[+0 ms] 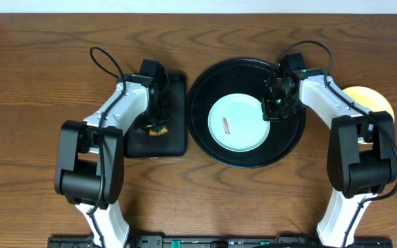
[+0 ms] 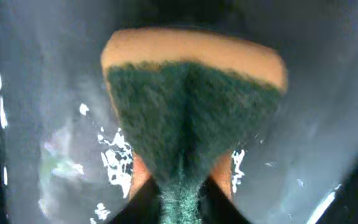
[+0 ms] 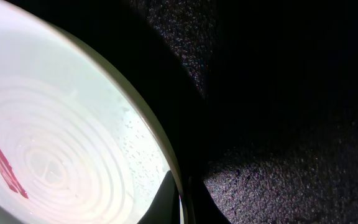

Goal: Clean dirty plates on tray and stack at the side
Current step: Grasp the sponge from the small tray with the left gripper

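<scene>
Plate [image 1: 238, 124] (light blue, red smear) lies on the round tray [image 1: 205, 148], right rim pinched in the right gripper [image 3: 182, 199]; left gripper [image 2: 179, 208] is clamping a sponge [image 2: 191, 112].

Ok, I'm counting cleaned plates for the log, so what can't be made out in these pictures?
Yellow plate: overhead, the right arm covers its lower-left part; any plates beneath it are hidden.
Right pincer: the right wrist view cuts its fingers at the bottom edge; a firm grip on the blue plate's rim is unclear.
Sponge: overhead, the left arm hides most of it.
Round tray: right wrist view, too dark for detail.
</scene>
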Motion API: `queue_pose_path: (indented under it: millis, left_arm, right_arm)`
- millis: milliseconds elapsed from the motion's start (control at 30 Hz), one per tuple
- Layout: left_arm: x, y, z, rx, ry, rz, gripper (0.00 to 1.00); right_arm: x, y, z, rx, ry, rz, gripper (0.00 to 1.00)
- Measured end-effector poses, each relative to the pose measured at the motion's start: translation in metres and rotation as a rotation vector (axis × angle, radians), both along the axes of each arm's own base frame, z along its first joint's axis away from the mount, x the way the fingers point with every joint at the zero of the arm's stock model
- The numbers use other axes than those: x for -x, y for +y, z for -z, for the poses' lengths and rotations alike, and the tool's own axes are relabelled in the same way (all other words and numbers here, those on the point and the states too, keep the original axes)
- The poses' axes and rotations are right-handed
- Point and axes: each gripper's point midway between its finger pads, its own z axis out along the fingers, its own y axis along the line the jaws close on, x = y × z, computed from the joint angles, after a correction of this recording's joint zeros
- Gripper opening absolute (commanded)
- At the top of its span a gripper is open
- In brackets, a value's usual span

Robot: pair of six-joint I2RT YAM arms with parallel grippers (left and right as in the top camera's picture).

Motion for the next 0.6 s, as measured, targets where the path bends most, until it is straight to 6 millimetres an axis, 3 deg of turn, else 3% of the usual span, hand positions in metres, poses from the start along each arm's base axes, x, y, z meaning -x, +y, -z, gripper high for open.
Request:
queue_pose_path:
  millis: [333,467,600]
  left_arm:
    - [-0.046,0.009,-0.02,-0.057,-0.218,-0.017,0.29]
    - [-0.045,0.011,-0.005,-0.073,-0.196,-0.012,0.09]
    - [-0.042,0.012,0.007,-0.092,-0.17,-0.003,0.07]
  right_arm:
    - [0.0,0.0,0.0,0.001,0.0,0.0,0.01]
    - [0.0,0.0,0.0,0.001,0.0,0.0,0.01]
    - [0.0,0.0,0.0,0.001,0.0,0.0,0.01]
